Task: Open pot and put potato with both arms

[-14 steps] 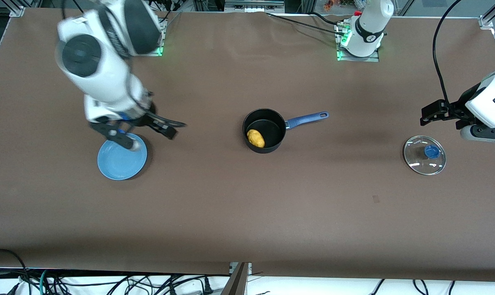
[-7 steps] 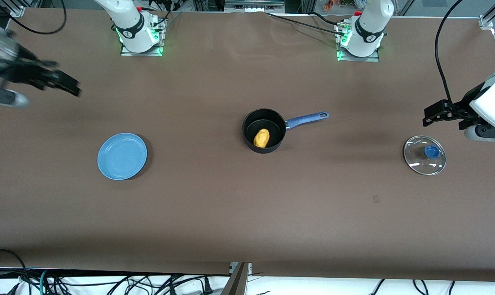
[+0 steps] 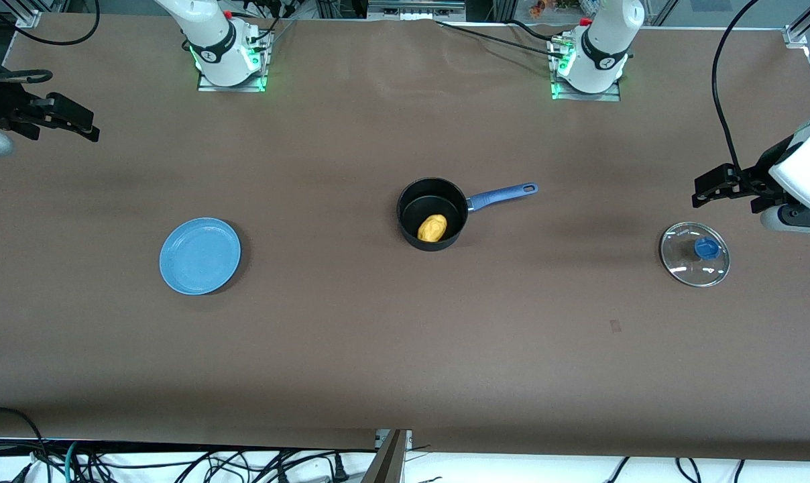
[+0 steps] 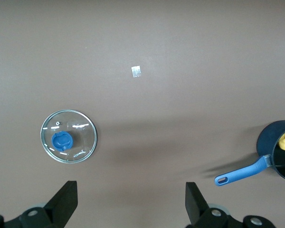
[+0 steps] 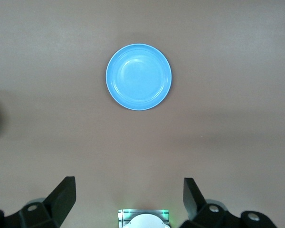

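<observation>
Front view: a brown worktop (image 3: 405, 349) carries a black saucepan (image 3: 432, 215) at its middle, lid off, with the yellow potato (image 3: 432, 228) inside. A blue plate (image 3: 200, 255) lies toward the right arm's end, the glass lid (image 3: 695, 254) toward the left arm's end. The right gripper (image 3: 70, 121) hangs over that end's edge, the left gripper (image 3: 712, 184) just beside the lid.

Left wrist view: jaws apart, above lid (image 4: 69, 143) and saucepan (image 4: 279, 156).

Right wrist view: jaws apart, above the plate (image 5: 138, 77).
</observation>
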You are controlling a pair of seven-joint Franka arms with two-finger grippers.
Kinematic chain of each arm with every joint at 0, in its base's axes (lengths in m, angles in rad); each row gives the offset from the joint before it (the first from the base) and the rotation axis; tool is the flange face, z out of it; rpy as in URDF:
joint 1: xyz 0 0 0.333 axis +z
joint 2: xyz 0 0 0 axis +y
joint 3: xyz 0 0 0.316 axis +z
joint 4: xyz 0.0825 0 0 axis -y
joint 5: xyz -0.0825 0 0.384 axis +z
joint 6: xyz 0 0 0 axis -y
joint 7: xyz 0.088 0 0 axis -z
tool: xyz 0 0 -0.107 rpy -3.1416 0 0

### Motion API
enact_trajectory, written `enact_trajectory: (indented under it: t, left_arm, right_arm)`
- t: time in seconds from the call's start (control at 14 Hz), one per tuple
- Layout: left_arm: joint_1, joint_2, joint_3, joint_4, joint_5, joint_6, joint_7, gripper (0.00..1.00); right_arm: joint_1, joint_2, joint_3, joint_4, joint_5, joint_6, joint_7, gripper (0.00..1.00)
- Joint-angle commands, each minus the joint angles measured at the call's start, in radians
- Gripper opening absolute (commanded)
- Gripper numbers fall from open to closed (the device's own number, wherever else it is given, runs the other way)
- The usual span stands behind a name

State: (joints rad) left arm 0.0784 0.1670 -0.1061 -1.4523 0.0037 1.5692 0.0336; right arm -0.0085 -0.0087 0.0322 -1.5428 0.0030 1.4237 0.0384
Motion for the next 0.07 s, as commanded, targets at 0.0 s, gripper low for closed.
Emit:
enact_trajectory:
  t: [0.0]
  left_arm:
    - [0.003, 0.019, -0.004, 0.039, 0.018, -0.026, -0.007, 1.0]
  right_arm:
    - [0.004, 0.007, 0.002, 0.019, -0.021, 0.001, -0.017, 1.0]
